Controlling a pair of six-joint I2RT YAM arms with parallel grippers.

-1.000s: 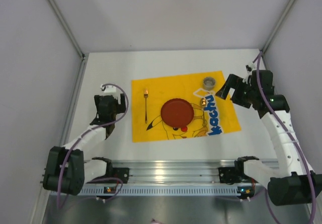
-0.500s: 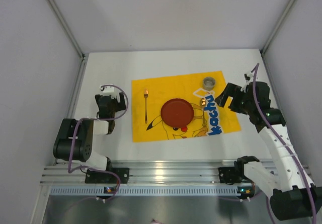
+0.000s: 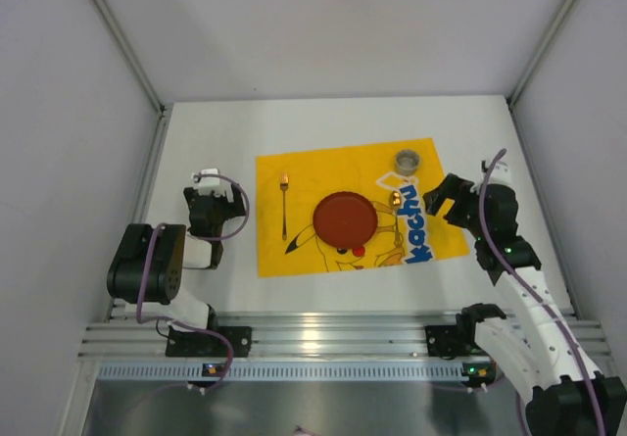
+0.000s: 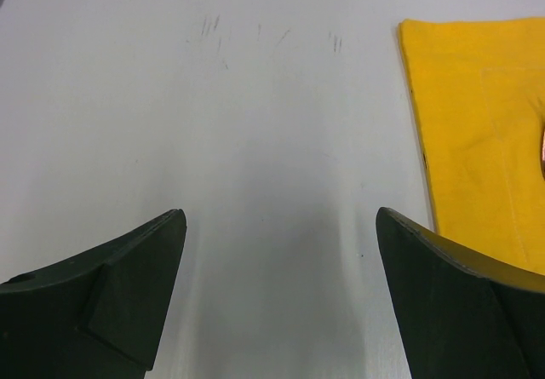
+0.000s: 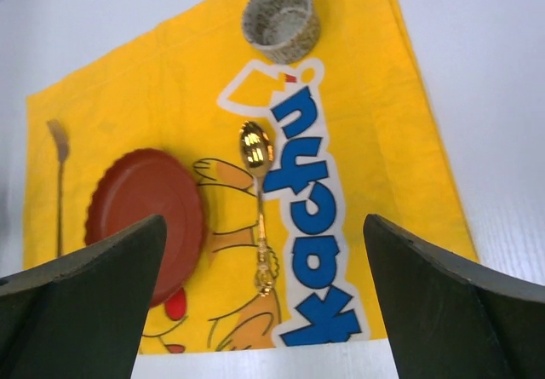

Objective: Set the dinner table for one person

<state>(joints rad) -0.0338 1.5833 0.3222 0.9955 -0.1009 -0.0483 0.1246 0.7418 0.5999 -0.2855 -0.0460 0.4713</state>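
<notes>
The white dinner table [image 3: 323,118] carries a yellow Pikachu mat [image 3: 358,162]. On the mat lie a red plate [image 3: 344,218], a gold fork [image 3: 284,206] left of it, a gold spoon [image 3: 396,216] right of it and a small speckled cup [image 3: 407,161] at the far right corner. The right wrist view shows the plate [image 5: 145,217], spoon [image 5: 258,204], cup [image 5: 280,19] and fork [image 5: 60,175]. My left gripper [image 3: 215,204] is open and empty over bare table left of the mat [image 4: 485,123]. My right gripper [image 3: 443,198] is open and empty at the mat's right edge.
A ribbed aluminium rail [image 3: 323,333] runs along the near edge with both arm bases on it. Grey walls with metal posts [image 3: 122,39] enclose the table on the left, back and right.
Both arms have lowered their grippers. The left arm folded down at the left of the mat; the right gripper moved nearer and lower. Nothing on the mat moved.
</notes>
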